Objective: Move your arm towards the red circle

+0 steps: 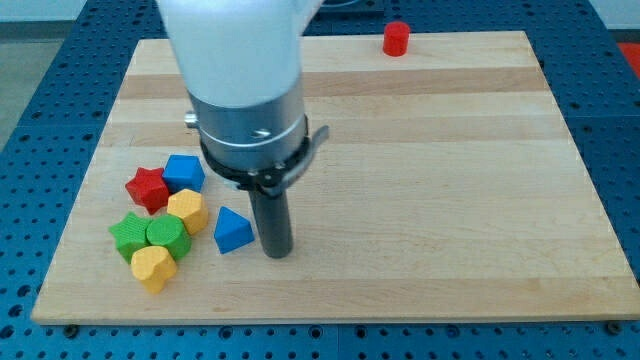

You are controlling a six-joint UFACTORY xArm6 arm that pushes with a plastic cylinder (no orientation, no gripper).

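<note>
A wooden table (430,180) sits on a blue holed floor. My big white arm (240,70) has no hand, just a dark rod. My tip (277,254) is just beside the blue triangle (231,231), near a bunch of blocks. The red circle (396,39) is far off at the view's top edge.

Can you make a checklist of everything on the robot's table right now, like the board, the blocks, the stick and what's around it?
Surface: wooden board, flat.
Job's things: red circle at the board's top edge, alone.
Clutter: at the view's left, a bunch: red star, blue block, two yellow blocks, two green blocks, blue triangle.
Grippers: none; my tip is just right of the blue triangle, far from the red circle.
Cables: nothing seen.
Surroundings: blue table with holes.
</note>
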